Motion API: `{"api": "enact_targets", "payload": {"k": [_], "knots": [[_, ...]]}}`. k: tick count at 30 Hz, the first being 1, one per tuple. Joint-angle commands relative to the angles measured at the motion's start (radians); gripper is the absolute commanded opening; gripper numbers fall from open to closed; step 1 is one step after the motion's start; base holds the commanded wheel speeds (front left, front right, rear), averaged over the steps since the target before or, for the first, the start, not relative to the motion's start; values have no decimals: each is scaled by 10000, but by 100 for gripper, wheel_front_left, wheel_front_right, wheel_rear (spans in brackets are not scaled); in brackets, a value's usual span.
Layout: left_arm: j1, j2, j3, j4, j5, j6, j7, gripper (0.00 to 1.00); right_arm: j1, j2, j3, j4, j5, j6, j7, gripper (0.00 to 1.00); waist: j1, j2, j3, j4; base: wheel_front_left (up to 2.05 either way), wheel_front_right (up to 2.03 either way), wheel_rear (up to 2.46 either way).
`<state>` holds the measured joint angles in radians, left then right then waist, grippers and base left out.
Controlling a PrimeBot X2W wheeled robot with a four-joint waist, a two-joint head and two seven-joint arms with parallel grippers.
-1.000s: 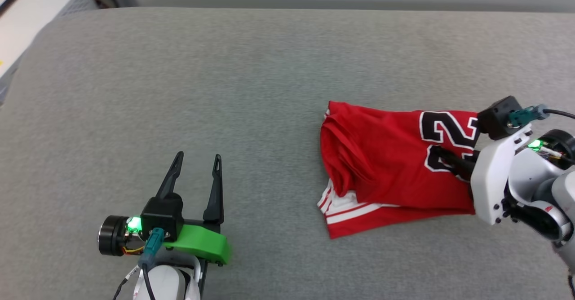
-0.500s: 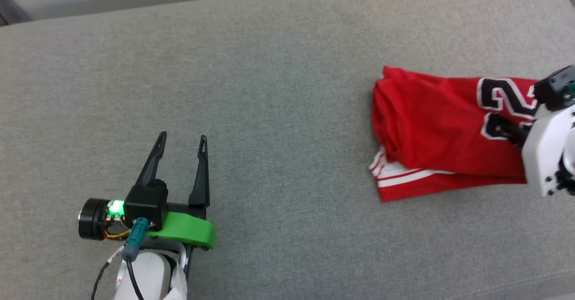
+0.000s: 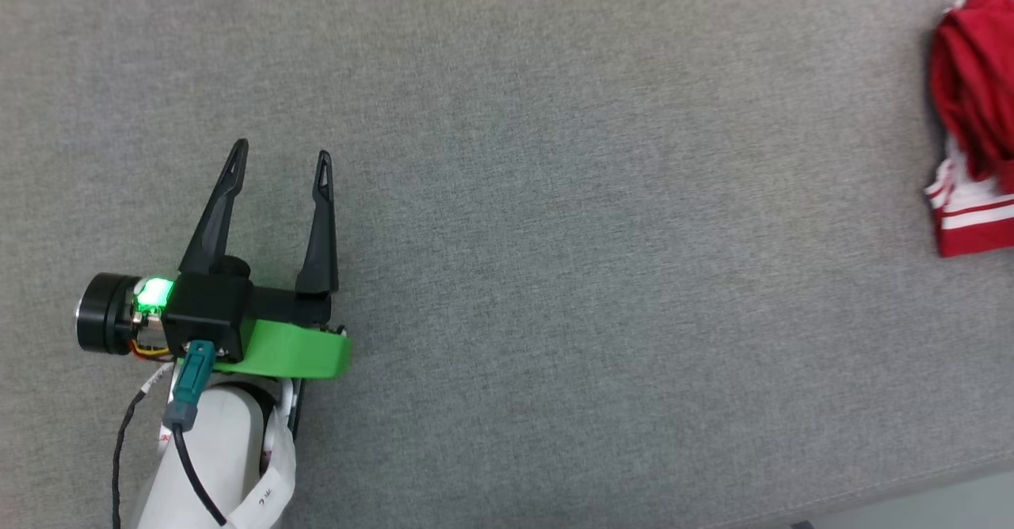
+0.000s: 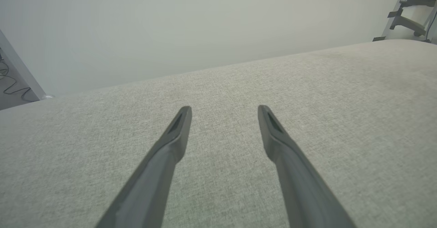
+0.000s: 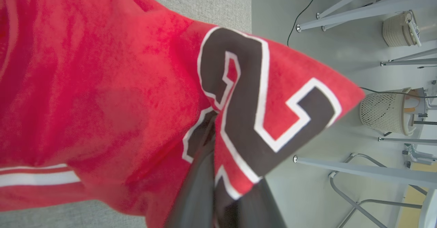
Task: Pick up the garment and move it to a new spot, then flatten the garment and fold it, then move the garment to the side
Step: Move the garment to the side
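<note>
Head view: the left gripper (image 3: 280, 150) sits at about 8 o'clock, its two dark fingers spread wide and pointing toward 12 o'clock, with nothing between them. It hangs over the grey fabric-covered table (image 3: 554, 196). The garment (image 3: 970, 117), red with white striped trim, lies bunched at 3 o'clock, cut off by the frame's edge and well apart from the left gripper.

Left wrist view: the left gripper (image 4: 223, 110) rises from 6 o'clock, spread, over bare table (image 4: 341, 95). A pale wall (image 4: 205, 26) fills the 12 o'clock side, and part of a grey stand (image 4: 409, 2) shows at 2 o'clock.

Right wrist view: the right gripper (image 5: 208, 142) comes up from 6 o'clock, fingers pressed together and pinching a fold of the garment (image 5: 102, 84) right at its black-and-white numeral (image 5: 245, 95). The red cloth spreads toward 9 o'clock, with a white stripe at 8 o'clock. Behind the pinched corner lies the floor (image 5: 307, 71); a woven basket (image 5: 382, 110) stands at 3 o'clock and another basket (image 5: 397, 28) at 2 o'clock, among metal legs (image 5: 358, 173).
</note>
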<state>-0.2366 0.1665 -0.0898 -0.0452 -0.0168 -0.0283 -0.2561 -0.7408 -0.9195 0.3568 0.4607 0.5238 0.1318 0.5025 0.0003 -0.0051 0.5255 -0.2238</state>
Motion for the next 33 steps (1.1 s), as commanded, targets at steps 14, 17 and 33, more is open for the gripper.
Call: {"api": "enact_targets", "payload": {"k": [14,17,33], "knots": [[-254,175,-103,4,45,112,-57,100,-1310,1312,-2610,3117,-2986,-11,-2302,100,-3,51,428,599,0,0,0],[-84,95,-127,122,-20,157,-57,100,-1319,1341,-2920,3098,-3646,-11,-3023,100,-3,51,-113,670,0,0,0],[1283,-434,-211,726,-290,393,-57,100,-122,3670,-5003,468,-5333,-11,-7358,100,-3,51,-2795,1568,0,0,0]]}}
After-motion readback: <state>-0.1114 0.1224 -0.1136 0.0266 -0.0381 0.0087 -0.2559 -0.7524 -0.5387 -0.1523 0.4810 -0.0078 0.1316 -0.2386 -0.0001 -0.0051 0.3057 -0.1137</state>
